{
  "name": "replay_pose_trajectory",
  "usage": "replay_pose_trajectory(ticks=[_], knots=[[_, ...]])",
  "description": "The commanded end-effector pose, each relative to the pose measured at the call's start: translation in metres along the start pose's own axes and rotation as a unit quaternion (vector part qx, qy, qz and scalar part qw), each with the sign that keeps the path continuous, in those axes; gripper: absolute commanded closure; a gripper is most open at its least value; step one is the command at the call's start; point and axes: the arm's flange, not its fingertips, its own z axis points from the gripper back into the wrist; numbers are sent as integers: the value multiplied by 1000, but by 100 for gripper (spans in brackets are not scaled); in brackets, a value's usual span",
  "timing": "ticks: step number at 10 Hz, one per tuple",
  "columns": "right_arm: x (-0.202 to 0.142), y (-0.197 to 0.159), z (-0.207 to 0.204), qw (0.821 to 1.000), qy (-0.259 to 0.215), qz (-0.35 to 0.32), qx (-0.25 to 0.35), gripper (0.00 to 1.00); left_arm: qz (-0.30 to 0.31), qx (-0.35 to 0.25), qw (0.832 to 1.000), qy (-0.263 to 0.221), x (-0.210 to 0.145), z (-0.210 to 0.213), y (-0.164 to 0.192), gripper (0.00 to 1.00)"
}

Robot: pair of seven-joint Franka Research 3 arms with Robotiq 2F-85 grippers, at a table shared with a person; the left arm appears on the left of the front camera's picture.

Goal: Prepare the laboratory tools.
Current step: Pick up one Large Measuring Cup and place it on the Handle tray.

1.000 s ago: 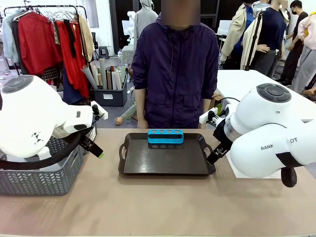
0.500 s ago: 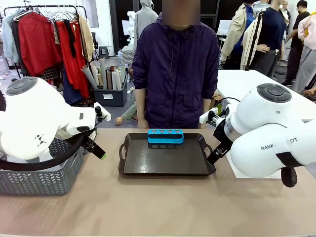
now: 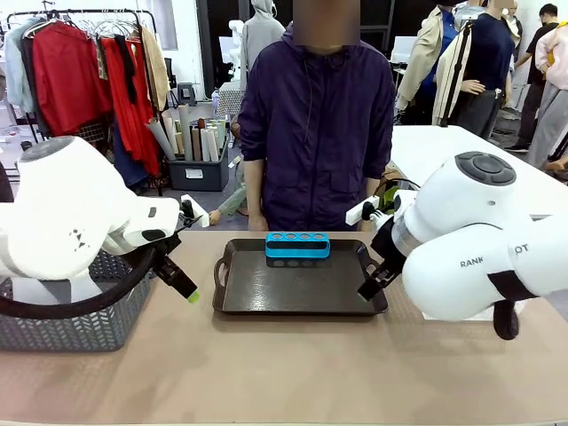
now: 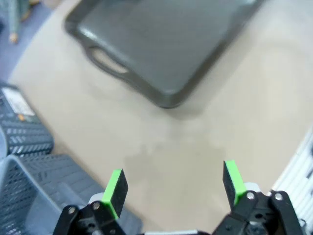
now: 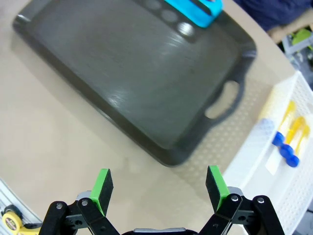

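I see both pincers spread wide and empty. The left gripper (image 4: 173, 183) hovers off the dark tray's (image 3: 302, 310) left handle, the right gripper (image 5: 159, 186) off its right handle. Blurred amber tubes (image 5: 289, 128) lie flat in a white basket (image 5: 252, 164) right of the tray, long axes roughly along its short edge, blue caps towards its near side.

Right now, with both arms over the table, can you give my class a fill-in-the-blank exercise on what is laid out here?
1. The blue rack on the dark tray has ____ holes in its top.
2. The left hand has its jaws ____, with nothing between them.
3. The amber tubes with blue caps lie in a basket coloured ____.
4. The grey basket sits on the robot's ____ side.
Missing words: four; open; white; left.
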Motion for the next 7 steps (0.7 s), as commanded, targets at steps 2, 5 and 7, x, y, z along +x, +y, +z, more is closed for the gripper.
replay_pose_trajectory(ticks=[2, 5, 7], knots=[[13, -7, 16, 997, -26, 16, 72, 0, -16, -104, 994, -19, 3, 26, 18, 0], [27, -17, 61, 993, -55, 27, 101, 0, -41, -118, 991, -52, 14, 52, 20, 0], [35, -35, 97, 992, -83, 34, 89, 0, -78, -112, 988, -75, 27, 80, 17, 0]])
